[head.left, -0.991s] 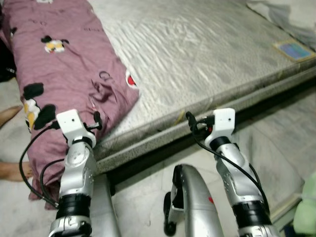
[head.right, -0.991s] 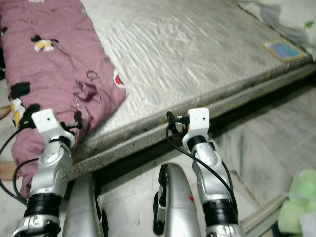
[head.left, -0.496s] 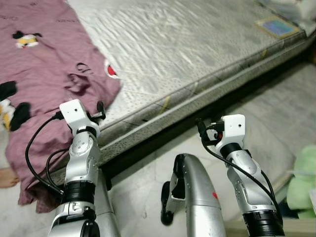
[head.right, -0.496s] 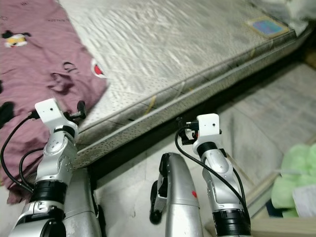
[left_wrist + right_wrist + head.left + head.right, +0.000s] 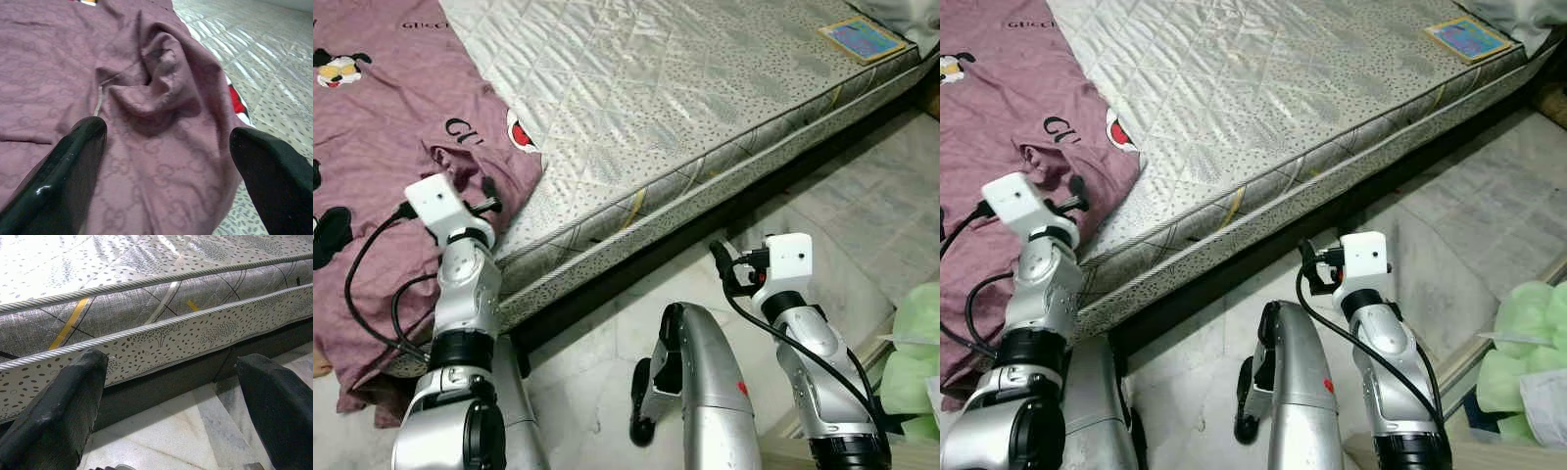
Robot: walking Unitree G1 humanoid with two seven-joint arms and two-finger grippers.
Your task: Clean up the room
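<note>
At about nine o'clock in the head views a maroon printed blanket [image 5: 382, 127] lies rumpled over the left part of the bare quilted mattress [image 5: 685, 88], its edge spilling off the near side toward the marble floor [image 5: 607, 323], with cartoon patches and lettering on soft, creased cloth. The left gripper [image 5: 166, 161] hangs over a bunched fold with fingers spread wide and grasping nothing, so I judge the step to be the approach to the blanket; next it should lower and pinch that fold. At three o'clock the right gripper [image 5: 171, 396], likewise spread and empty, faces the mattress side.
</note>
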